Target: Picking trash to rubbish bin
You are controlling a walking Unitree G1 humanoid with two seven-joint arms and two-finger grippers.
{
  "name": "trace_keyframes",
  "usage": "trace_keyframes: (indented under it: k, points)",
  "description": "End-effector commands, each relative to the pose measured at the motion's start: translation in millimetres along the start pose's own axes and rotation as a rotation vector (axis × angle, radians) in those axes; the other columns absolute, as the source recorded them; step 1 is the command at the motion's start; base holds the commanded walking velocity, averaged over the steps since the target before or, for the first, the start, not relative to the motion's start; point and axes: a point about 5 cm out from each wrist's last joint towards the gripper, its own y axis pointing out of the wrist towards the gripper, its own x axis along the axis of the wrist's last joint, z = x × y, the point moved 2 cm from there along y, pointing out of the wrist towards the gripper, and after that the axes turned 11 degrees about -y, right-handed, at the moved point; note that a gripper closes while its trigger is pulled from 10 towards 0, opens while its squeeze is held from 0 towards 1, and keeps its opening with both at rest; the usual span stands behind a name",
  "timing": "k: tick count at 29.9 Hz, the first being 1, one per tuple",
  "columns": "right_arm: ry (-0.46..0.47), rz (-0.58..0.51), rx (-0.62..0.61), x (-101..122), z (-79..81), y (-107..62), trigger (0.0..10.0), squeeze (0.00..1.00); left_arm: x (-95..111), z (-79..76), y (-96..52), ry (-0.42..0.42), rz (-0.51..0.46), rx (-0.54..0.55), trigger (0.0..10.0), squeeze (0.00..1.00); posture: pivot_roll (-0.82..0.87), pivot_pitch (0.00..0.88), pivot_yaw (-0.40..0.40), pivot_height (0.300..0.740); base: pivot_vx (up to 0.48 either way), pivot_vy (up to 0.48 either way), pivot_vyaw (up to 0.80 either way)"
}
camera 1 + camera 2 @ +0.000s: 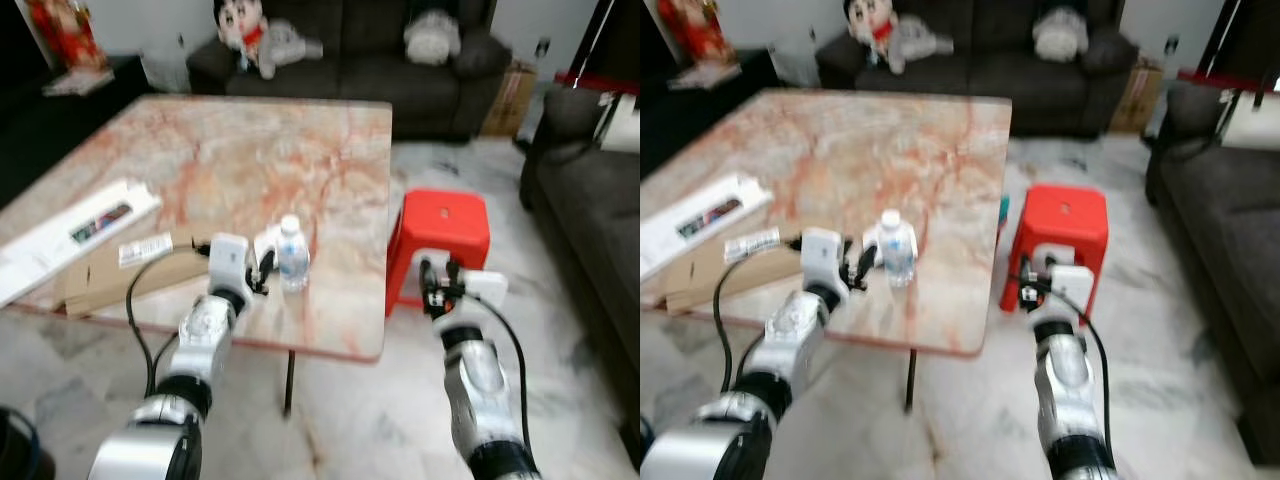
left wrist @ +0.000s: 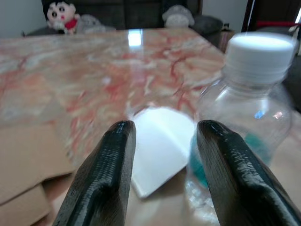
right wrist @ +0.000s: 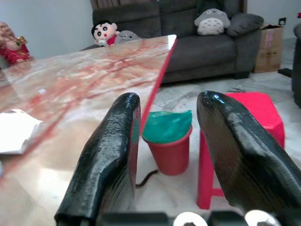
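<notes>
Standing just beside the left claw (image 1: 262, 272), fingers apart, is the water bottle (image 1: 293, 255).

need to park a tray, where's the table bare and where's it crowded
Bare: the far half of the marble table, toward the sofa. Crowded: the near edge, where the white box, cardboard, white paper and water bottle sit by the left hand.

Seen between the parted black fingers (image 3: 110, 155) of the right gripper (image 3: 164, 160), a small red rubbish bin (image 3: 168, 147) lined with a green bag stands on the pale floor, between the marble table's edge (image 3: 89, 80) and a red stool (image 3: 244, 127).
</notes>
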Motion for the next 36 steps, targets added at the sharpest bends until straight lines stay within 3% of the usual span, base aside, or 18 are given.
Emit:
trace_keyframes:
  k: [1,8,9,10,22,36]
  points:
    - [0.009,0.013,-0.011,-3,-1.8,-2.1,10.0,0.0,1,-2.1,-0.1,0.005,-0.005,-0.011,10.0,0.0,0.15,0.0,0.034,0.74,0.0,0.0,0.0]
    - [0.009,0.013,-0.01,-3,-1.8,-1.7,10.0,0.0,4,-14.7,3.2,-0.003,-0.022,-0.063,10.0,0.0,0.15,0.0,0.032,0.74,0.0,0.0,0.0]
    - [0.009,0.013,-0.01,-3,-1.7,-1.7,10.0,0.0,6,-18.9,3.5,-0.011,-0.029,-0.091,10.0,0.06,0.15,0.0,0.033,0.74,0.0,0.0,0.0]
    - [0.009,0.013,-0.01,-3,-1.7,-1.7,10.0,0.0,7,-22.6,3.5,-0.009,-0.034,-0.114,10.0,1.0,0.15,0.0,0.033,0.74,0.0,0.0,0.0]
    - [0.012,0.016,-0.009,-4,0.1,-2.3,10.0,0.0,14,-33.0,8.6,0.006,-0.046,-0.151,10.0,1.0,0.15,0.0,0.037,0.74,0.0,0.0,0.0]
    - [0.014,0.017,-0.01,-4,1.0,-3.7,10.0,0.0,22,-34.4,17.4,0.014,-0.045,-0.151,10.0,1.0,0.15,0.003,0.038,0.74,0.0,0.0,0.0]
